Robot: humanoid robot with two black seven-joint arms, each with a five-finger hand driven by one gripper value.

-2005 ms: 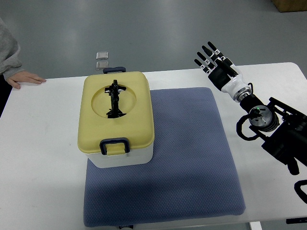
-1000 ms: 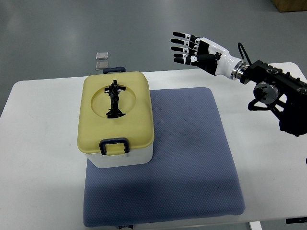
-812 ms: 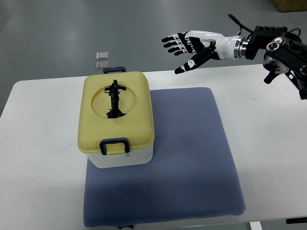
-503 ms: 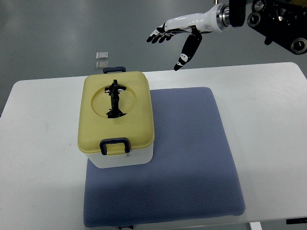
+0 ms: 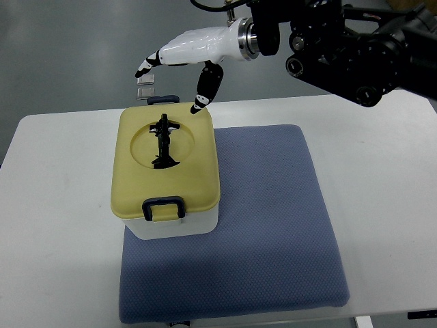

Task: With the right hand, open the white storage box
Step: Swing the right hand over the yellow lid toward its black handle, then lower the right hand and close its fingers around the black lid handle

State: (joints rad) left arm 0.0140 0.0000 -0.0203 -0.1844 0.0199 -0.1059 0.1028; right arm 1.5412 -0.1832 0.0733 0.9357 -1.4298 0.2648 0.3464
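The white storage box stands on the left part of a blue mat, closed under a yellow lid. A black folding handle lies in the lid's round recess. Dark blue latches sit at the near side and the far side. My right hand reaches in from the upper right, raised above the box's far edge. Its fingers are spread and its thumb points down toward the lid's far right corner. It holds nothing.
The white table carries the mat and box. Two small clear squares lie on the floor beyond the table's far edge. My right forearm spans the upper right of the view.
My right hand has swept from the table's right side up and leftward to above the box's far edge, fingers staying spread. A person's hand at the far left edge has left the view.
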